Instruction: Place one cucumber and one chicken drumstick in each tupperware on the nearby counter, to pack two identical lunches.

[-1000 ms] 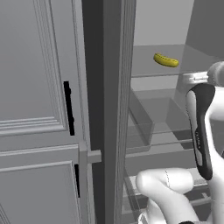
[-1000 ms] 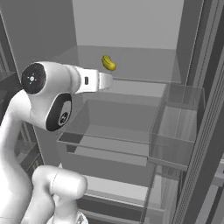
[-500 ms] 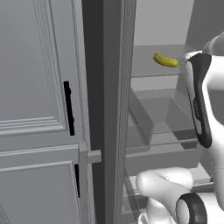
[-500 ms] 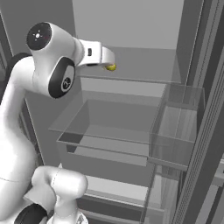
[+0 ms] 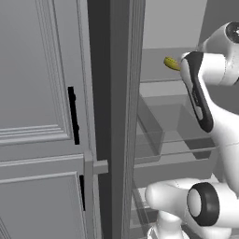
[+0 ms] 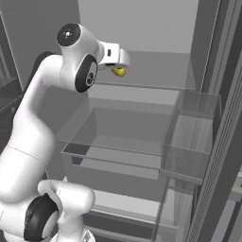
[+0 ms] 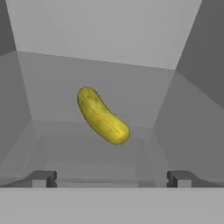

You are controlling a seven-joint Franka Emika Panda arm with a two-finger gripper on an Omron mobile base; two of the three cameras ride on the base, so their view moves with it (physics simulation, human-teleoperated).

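A: Left base view — what is shown, and why is the arm raised?

B: The cucumber (image 5: 172, 64) is seen lying on an upper shelf (image 5: 158, 77) inside the opened fridge, partly hidden by the arm. The arm is lifted to shelf height, judged as an approach for picking the cucumber up. A clear drawer (image 5: 154, 135) is seen lower down, with nothing visible in it.

A: Right base view — where is the cucumber placed relative to the hand?

B: Only its yellow-green end is seen, just below the white hand, on the same shelf and about midway between its front edge and the back wall. A clear door bin (image 6: 191, 137) is seen to the right, and nothing can be made out inside it.

A: Hand view — how are the jaws held?

B: The gripper (image 7: 111, 178) is pointed straight at the cucumber, which is seen lying slantwise on the shelf, centred between the two fingertips (image 7: 41, 178) but still apart from them. The jaws are spread wide and nothing is grasped; this spread is judged as readiness for closing across the cucumber's narrow width.
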